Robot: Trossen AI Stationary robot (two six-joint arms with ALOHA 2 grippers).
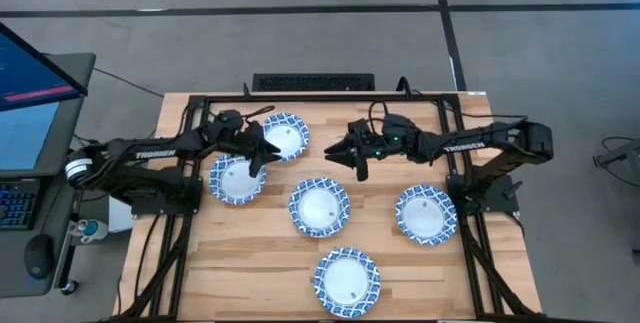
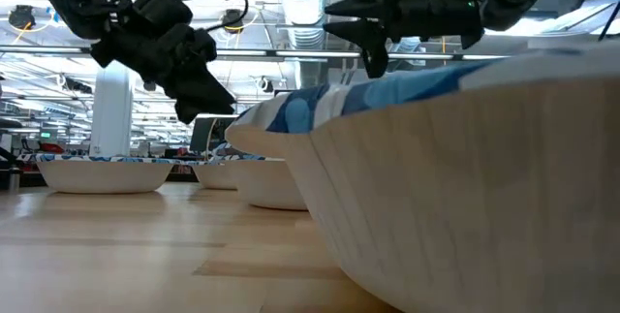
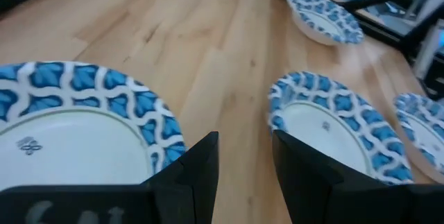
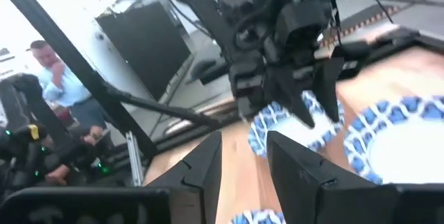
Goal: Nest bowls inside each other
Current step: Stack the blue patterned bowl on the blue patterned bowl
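Note:
Several blue-and-white rimmed bowls rest on their bases on the wooden table: far left (image 1: 285,136), left (image 1: 238,179), centre (image 1: 320,206), right (image 1: 426,213) and near (image 1: 347,281). My left gripper (image 1: 264,149) hovers open and empty above the gap between the two left bowls. In its wrist view (image 3: 244,165) the far left bowl (image 3: 69,123) and the centre bowl (image 3: 333,127) lie to either side of the fingers. My right gripper (image 1: 343,155) hangs open and empty above the table beyond the centre bowl, and it also shows in its wrist view (image 4: 244,161).
A black frame (image 1: 320,96) runs along the table's far and side edges. A monitor (image 1: 30,93) and keyboard stand off the table's left side. A person (image 4: 55,71) sits in the room beyond. Bare wood (image 1: 230,263) lies at the near left.

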